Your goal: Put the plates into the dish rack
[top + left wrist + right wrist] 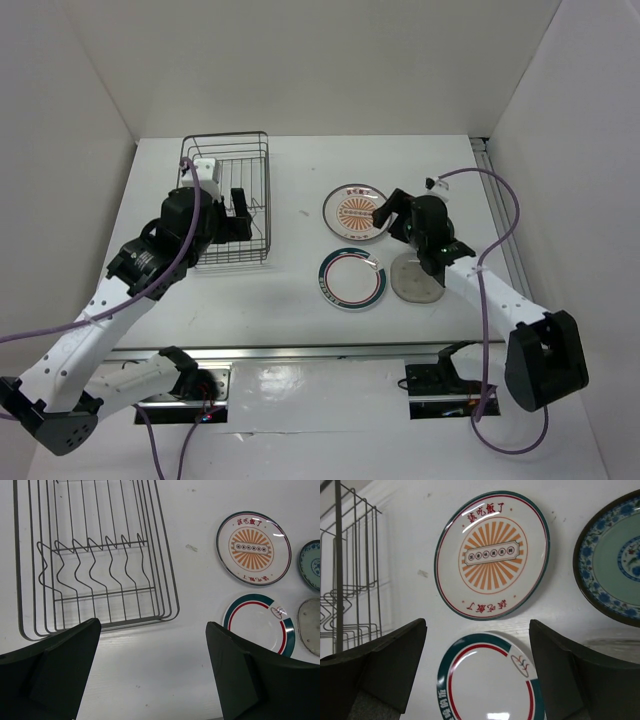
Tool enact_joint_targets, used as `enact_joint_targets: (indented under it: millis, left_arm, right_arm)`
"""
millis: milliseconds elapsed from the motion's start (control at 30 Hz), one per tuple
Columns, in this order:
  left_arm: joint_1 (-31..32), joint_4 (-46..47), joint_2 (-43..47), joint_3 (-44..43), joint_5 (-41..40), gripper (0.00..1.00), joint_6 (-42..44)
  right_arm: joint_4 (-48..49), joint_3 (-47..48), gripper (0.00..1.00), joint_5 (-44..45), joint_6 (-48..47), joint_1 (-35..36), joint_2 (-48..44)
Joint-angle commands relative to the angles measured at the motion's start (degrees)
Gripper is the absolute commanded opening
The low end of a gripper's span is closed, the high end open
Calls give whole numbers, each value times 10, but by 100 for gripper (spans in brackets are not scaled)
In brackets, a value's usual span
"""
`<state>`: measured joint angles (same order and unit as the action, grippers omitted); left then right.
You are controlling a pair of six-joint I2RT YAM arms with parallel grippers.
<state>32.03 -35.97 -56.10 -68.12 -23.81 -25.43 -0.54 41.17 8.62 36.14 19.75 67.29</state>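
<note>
Hovering spread wide and holding nothing, the right tool (477,630) has the green-red ringed plate (487,680) lying below its gap and the orange-centred plate (492,555) just ahead on the bench (410,540), while the left tool (152,630), equally spread, faces the dish rack (167,580) just ahead.

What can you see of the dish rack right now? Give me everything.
The dish rack is a rectangular, open-topped basket of thin dark metal wire, with one row of wavy upright divider prongs across its floor. It holds nothing. It sits flat on the white table, on the left half. The left gripper hangs open over its near end; only the table appears to touch it.
</note>
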Motion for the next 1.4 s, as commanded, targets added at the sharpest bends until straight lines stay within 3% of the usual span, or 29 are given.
enact_joint_targets:
  millis: [0,367,733,1067,1233,1300,1333,1367]
  left_arm:
    - [2,28,13,4,9,100,12]
    - [2,28,20,4,19,100,17]
    - [2,34,20,10,19,100,17]
    - [2,34,14,10,19,100,17]
    - [2,34,14,10,19,100,17]
    - [2,34,14,10,19,100,17]
    - [2,34,14,10,19,100,17]
    - [2,34,8,10,19,100,17]
  right_arm:
    - [99,-18,90,-26,42,-13,24]
    - [138,-43,90,20,100,5,115]
    - [156,1,90,27,117,5,230]
    - [185,43,81,39,147,-6,323]
    - [197,53,69,39,175,-12,369]
    - [197,53,59,39,193,-12,375]
    - [192,53,42,39,206,-17,383]
    - [192,53,42,39,212,-17,391]
